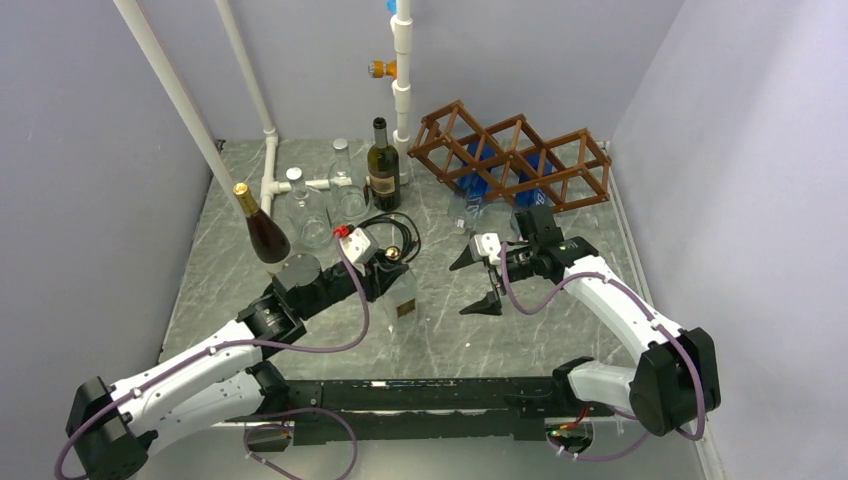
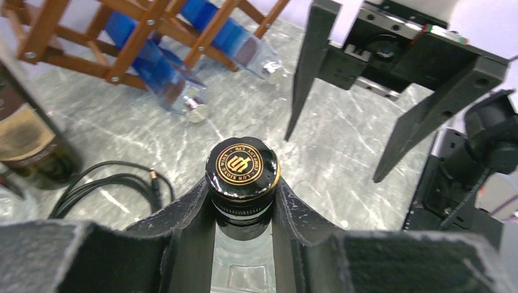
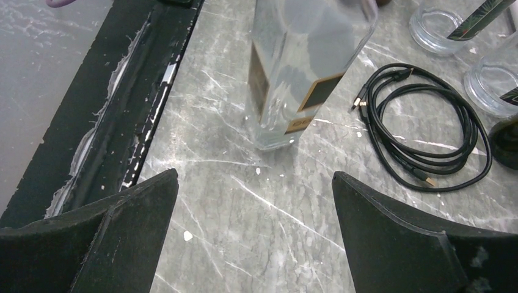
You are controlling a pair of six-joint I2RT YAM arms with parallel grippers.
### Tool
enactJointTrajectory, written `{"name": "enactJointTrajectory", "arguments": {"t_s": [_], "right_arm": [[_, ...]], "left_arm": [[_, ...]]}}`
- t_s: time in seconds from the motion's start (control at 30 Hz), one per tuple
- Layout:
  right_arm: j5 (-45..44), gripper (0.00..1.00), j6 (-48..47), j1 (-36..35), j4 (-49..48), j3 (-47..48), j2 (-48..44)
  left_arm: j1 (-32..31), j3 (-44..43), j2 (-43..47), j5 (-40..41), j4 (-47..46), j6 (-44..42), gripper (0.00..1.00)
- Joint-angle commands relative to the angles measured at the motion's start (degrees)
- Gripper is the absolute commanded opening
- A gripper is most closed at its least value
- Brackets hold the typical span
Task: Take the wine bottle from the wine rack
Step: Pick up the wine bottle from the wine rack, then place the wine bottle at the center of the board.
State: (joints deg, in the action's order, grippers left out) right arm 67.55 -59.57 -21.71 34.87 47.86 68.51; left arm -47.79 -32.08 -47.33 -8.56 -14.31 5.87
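Seems the carrying step, before setting down. Behind the right gripper (image 1: 474, 284), spread wide and empty, the wine rack (image 1: 515, 155), with only blue bottles (image 2: 153, 61). Clamped by the neck in the left gripper (image 2: 243, 195), the wine bottle (image 2: 243, 163), upright, off the rack. Next, probably: set it down, open slowly, rise straight, avoid tipping. Close beyond, a dark bottle (image 1: 382, 165) and a cable (image 2: 116, 171).

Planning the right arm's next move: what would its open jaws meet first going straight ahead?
Probably the clear bottle, held dead ahead of the right gripper; depth is unclear.
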Motion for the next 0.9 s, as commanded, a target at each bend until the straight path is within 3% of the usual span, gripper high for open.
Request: {"name": "enactJointTrajectory", "arguments": {"t_s": [0.0,0.47,0.87], "right_arm": [[0.87,1.0,-1.56,0.49,-1.11,0.93,-1.21],[-0.09,1.0,-1.38,0.8,-2.17,0.14,-0.56],[-0.66,1.0,-1.25,0.99,-2.79,-0.22,-0.14]], "left_arm": [[1.12,-5.14,4.74,8.22,-5.09,-1.74,0.0],[9.21,-3.94,10.2,25.83,-2.18,-4.13,0.0],[18.92,-1.06,7.74,28.63,-9.24,-3.59,0.0]]}}
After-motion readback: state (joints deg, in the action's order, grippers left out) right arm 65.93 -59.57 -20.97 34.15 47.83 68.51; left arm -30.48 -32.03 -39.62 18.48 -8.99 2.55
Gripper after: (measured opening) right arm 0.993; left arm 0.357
